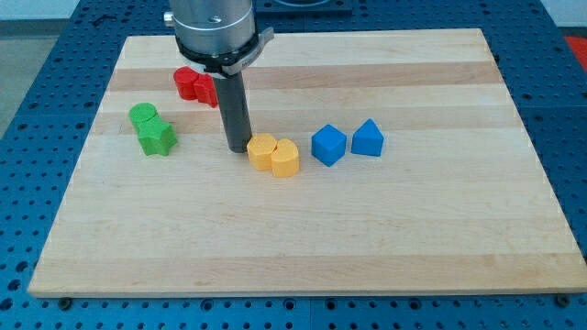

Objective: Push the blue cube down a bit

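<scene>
The blue cube (328, 145) sits near the middle of the wooden board (413, 238), with a blue triangular block (368, 138) just to its right. My tip (238, 149) rests on the board to the left of the cube, touching or almost touching the left side of two yellow blocks (273, 154) that lie between the tip and the cube. The rod rises from the tip to the arm's grey end at the view's top.
Two red blocks (194, 85) lie behind the rod at the upper left, partly hidden by it. A green cylinder (143, 115) and a green star-shaped block (157, 138) sit at the left. A blue perforated table surrounds the board.
</scene>
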You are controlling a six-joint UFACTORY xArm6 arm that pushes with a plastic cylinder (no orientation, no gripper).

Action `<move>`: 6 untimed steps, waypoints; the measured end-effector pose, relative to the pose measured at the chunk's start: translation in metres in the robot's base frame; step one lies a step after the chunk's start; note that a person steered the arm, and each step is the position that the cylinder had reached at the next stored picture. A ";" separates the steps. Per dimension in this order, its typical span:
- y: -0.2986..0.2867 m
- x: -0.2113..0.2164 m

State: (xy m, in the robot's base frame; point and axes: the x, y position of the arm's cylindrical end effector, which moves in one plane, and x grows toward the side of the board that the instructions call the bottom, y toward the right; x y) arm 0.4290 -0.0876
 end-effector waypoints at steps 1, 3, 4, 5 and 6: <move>0.011 -0.002; 0.030 -0.002; 0.030 -0.021; 0.052 -0.032; 0.090 -0.032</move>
State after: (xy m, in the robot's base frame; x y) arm 0.3974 0.0026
